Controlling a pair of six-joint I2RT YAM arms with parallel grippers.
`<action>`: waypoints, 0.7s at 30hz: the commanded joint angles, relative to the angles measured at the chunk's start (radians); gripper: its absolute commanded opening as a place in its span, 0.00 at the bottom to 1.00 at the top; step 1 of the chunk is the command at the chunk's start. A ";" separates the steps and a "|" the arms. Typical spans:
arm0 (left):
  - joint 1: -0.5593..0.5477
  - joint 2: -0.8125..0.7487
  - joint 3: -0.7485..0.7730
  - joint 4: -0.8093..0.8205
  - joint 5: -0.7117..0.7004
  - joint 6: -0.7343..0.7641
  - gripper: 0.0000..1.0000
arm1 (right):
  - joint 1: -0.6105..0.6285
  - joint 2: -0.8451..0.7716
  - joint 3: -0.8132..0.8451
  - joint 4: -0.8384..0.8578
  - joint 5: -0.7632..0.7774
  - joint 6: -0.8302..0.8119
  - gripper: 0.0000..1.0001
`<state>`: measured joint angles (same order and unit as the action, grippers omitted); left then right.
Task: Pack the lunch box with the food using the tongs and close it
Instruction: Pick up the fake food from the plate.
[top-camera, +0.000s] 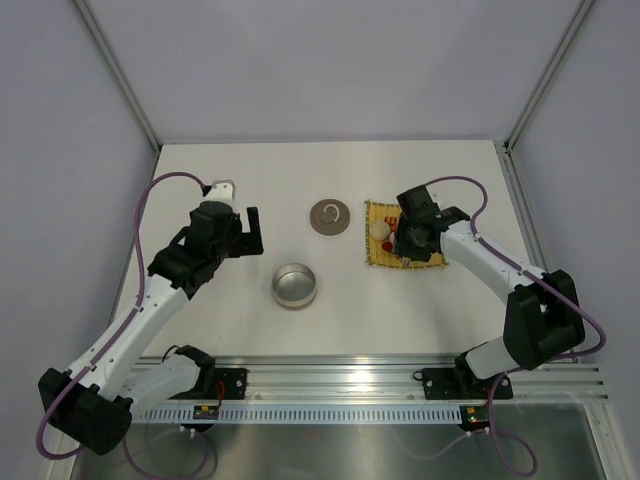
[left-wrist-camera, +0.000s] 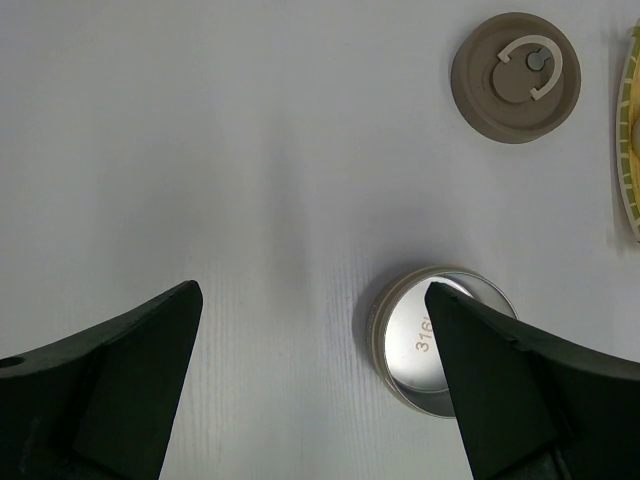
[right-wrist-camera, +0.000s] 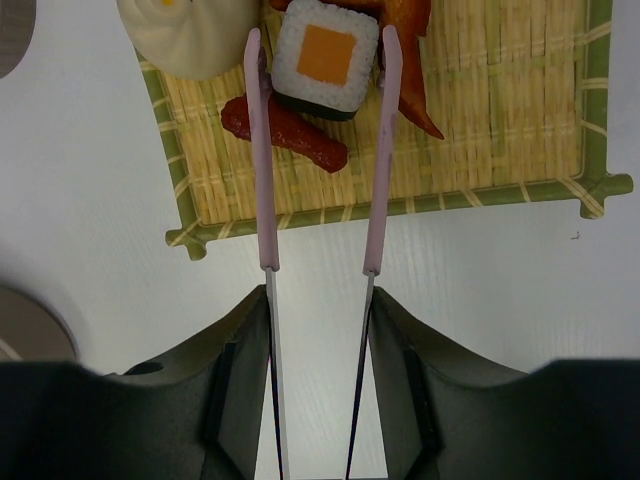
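The lunch box (top-camera: 294, 285) is an open, empty silver tin at the table's middle, partly behind my right finger in the left wrist view (left-wrist-camera: 410, 345). Its grey-brown lid (top-camera: 330, 216) (left-wrist-camera: 515, 77) lies flat farther back. My left gripper (top-camera: 252, 232) (left-wrist-camera: 312, 300) hovers open above bare table left of the tin. My right gripper (top-camera: 410, 240) (right-wrist-camera: 318, 300) is shut on the pink tongs (right-wrist-camera: 262, 150). The tong tips flank the sushi piece (right-wrist-camera: 325, 55) closely. The rest of the food lies beside it: a cream ball (right-wrist-camera: 190, 35) (top-camera: 379, 229), a red sausage (right-wrist-camera: 290, 135) and an orange bit (right-wrist-camera: 415, 90).
All the food lies on a yellow woven mat (right-wrist-camera: 500, 120) (top-camera: 372, 255) with a green rim, right of the lid. White walls and metal posts enclose the table's back and sides. The arm bases and a rail line the near edge.
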<state>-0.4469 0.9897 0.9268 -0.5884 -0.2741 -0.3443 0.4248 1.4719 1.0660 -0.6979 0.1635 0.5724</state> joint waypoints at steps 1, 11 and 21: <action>-0.006 0.001 0.024 0.041 -0.005 0.008 0.99 | -0.008 0.016 0.045 0.040 0.005 -0.009 0.48; -0.006 -0.002 0.029 0.039 -0.004 0.007 0.99 | -0.008 -0.033 0.048 0.011 0.002 -0.003 0.18; -0.006 -0.010 0.032 0.038 -0.007 0.008 0.99 | -0.009 -0.148 0.069 -0.069 -0.004 -0.019 0.03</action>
<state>-0.4473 0.9905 0.9268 -0.5888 -0.2741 -0.3439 0.4244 1.3849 1.0836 -0.7490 0.1627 0.5713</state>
